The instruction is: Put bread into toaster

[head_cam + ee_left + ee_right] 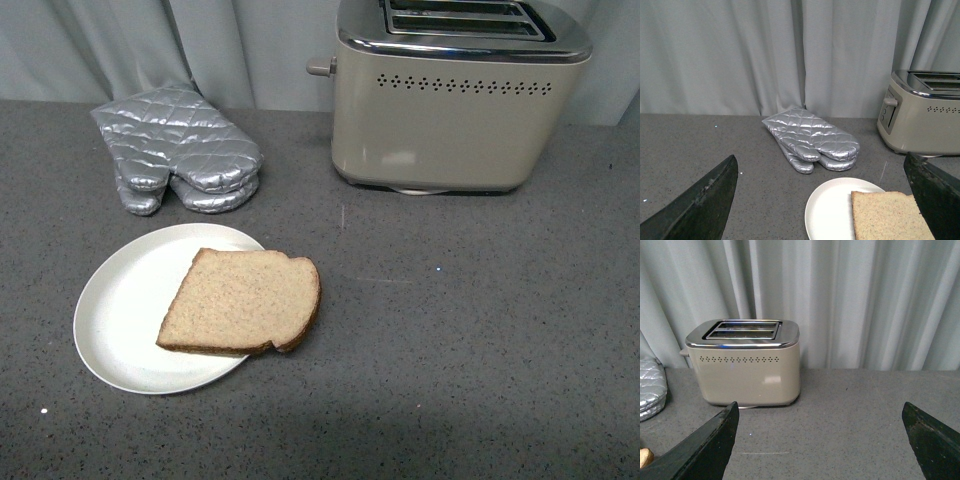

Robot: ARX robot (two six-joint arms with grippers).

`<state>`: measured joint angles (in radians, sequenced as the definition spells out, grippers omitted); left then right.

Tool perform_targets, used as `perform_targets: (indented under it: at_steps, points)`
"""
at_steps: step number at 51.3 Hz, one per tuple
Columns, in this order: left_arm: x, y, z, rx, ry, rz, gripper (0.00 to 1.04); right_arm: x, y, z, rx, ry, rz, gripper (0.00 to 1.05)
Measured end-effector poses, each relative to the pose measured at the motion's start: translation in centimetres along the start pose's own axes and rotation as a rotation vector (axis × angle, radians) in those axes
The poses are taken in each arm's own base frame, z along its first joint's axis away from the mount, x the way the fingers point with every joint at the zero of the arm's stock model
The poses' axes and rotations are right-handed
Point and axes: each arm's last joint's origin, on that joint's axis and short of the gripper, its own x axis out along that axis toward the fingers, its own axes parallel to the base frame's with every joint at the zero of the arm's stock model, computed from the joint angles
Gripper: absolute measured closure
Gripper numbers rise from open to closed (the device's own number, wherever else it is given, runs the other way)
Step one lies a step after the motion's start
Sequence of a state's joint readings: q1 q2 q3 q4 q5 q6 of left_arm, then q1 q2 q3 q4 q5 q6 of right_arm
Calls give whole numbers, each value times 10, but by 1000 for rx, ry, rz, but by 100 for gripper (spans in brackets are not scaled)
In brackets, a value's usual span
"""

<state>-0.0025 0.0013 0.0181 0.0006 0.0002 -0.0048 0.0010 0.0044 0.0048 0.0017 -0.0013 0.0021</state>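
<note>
On the grey surface (480,350), the bread (245,300) lies flat on a white plate (105,310), one edge overhanging the rim. The toaster (450,120) stands upright further back, well apart, with silver oven mitts (180,150) to its left. Both the left claw (819,155) and the right claw (819,403) are spread wide, holding nothing.

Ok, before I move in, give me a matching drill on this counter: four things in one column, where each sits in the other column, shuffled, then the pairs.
Things:
1. bread
2. toaster
3. silver oven mitts
4. white plate

Places (front view):
a. back right of the counter
b. back left, lying flat
c. front left, directly on the counter
d. on top of the plate, right edge overhanging the rim

Pairs: 1-d, 2-a, 3-b, 4-c.
</note>
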Motion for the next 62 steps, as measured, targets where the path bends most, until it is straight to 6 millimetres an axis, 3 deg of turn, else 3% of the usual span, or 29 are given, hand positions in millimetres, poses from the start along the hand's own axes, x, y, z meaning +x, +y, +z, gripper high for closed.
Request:
perform_targets:
  at_steps: [34, 37, 42, 55, 62]
  points:
    - [0, 0, 0, -4, 2, 7, 7, 0, 0, 0, 0, 0, 0, 10]
    - [1, 0, -3, -83, 133, 117, 7, 0, 0, 0, 0, 0, 0, 10]
    - [15, 0, -13, -209, 306, 231, 7, 0, 0, 0, 0, 0, 0, 10]
    - [71, 4, -20, -295, 417, 166, 7, 0, 0, 0, 0, 0, 0, 10]
    - [113, 6, -42, -278, 577, 108, 7, 0, 0, 0, 0, 0, 0, 10]
